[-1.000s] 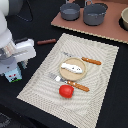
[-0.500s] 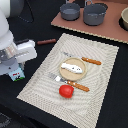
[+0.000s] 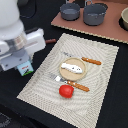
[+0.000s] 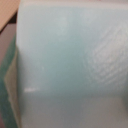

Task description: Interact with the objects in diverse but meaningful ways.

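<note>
My gripper (image 3: 21,65) hangs low over the black table at the exterior view's left, right on the small pale blue carton with green print (image 3: 25,69). Its fingers are hidden by the white arm body. The carton's pale face (image 4: 75,55) fills the blurred wrist view, with a green edge at one side. A red tomato (image 3: 65,91) lies on the striped placemat (image 3: 100,95). On a round wooden disc (image 3: 73,73) rests a white oblong piece (image 3: 71,67). Beside the arm pokes out a dark brown stick (image 3: 50,41).
A wooden-handled fork (image 3: 75,85) and knife (image 3: 88,60) flank the disc. Two grey pots (image 3: 70,11) (image 3: 95,13) stand on a brown board (image 3: 90,27) at the back. A bowl (image 3: 124,18) sits at the exterior view's right edge.
</note>
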Controlling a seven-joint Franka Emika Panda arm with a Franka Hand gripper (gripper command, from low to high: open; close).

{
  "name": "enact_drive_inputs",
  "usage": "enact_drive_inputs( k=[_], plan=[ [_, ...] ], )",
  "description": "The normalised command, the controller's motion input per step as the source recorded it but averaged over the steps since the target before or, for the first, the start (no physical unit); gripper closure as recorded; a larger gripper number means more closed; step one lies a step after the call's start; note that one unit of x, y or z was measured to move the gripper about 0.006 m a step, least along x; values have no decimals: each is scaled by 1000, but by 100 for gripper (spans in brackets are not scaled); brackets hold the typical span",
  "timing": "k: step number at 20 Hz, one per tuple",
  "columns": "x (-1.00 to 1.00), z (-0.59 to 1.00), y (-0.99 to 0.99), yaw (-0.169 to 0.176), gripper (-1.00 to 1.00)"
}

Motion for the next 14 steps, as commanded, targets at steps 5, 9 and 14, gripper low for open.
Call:
enact_drive_inputs(
  k=[5,9,14],
  plan=[
    [644,712,871,6,100],
    [801,431,805,0,100],
    [867,164,749,0,100]
  ],
)
